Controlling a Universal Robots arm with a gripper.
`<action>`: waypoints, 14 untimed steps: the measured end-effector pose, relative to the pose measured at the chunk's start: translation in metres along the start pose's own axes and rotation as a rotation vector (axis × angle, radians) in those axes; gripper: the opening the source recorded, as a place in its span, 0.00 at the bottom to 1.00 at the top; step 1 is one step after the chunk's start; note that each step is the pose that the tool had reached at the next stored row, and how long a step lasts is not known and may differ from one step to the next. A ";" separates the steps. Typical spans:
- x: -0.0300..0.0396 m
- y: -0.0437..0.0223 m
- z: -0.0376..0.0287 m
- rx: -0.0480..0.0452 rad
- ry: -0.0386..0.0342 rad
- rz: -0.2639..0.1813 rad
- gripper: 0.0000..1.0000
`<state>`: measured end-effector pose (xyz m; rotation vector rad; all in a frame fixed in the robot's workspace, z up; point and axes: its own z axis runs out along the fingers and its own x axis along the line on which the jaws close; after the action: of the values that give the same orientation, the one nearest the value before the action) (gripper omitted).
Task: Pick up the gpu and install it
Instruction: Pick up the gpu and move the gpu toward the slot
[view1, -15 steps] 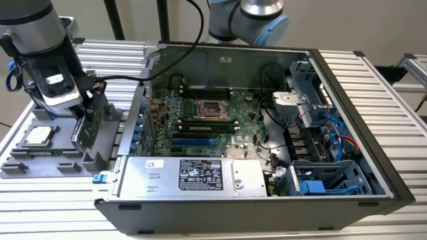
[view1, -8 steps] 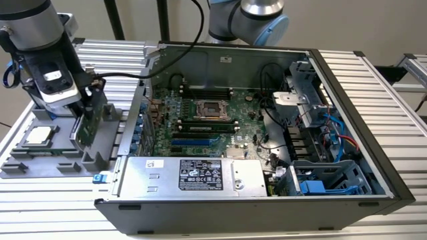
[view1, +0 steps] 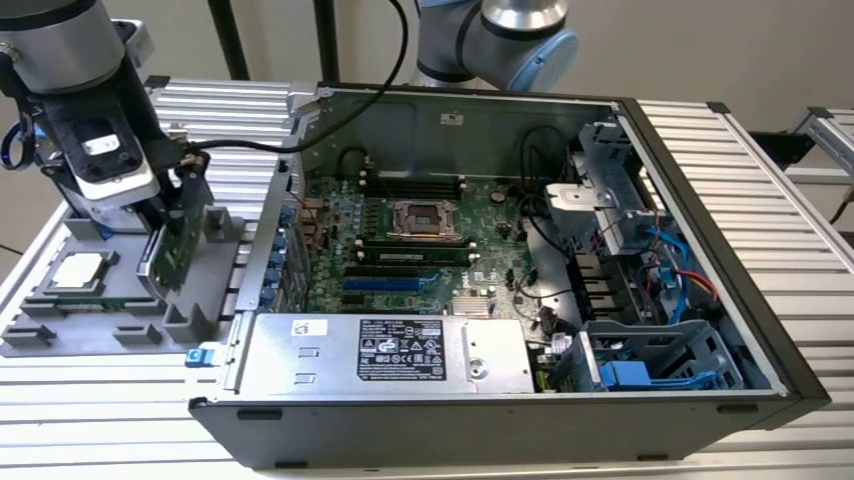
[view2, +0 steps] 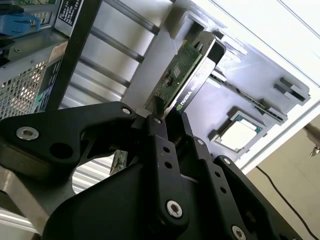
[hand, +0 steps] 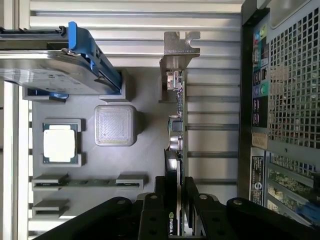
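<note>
Green, likely stiff but fragile, the gpu (hand: 178, 117) is held on edge above the grey tray (hand: 145, 165) beside the case (hand: 280, 125); the gripper (hand: 178, 184) is clamping its upper edge, seemingly the safest hold.

The gpu (hand: 178, 125), a thin green card with a silver end bracket, is seen on edge, clasped by the gripper (hand: 178, 181).

We see an open computer case (view1: 467, 432) filling the centre and right of the exterior view, its motherboard (view1: 501, 250) exposed and a silver power supply (view1: 387, 352) along its lower edge. At the left, a grey tray (view1: 47, 338) holds a square CPU chip (view1: 78, 272). Both case and tray rest on a slatted table (view1: 747, 160).
</note>
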<state>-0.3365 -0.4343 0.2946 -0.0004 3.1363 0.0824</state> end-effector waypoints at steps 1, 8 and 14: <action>0.0000 0.0000 -0.0006 0.0000 0.0000 0.000 0.00; 0.0000 0.0002 -0.0048 0.0000 0.0001 0.000 0.00; 0.0000 0.0004 -0.0076 0.0000 0.0000 0.000 0.00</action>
<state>-0.3365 -0.4343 0.3022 -0.0003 3.1363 0.0823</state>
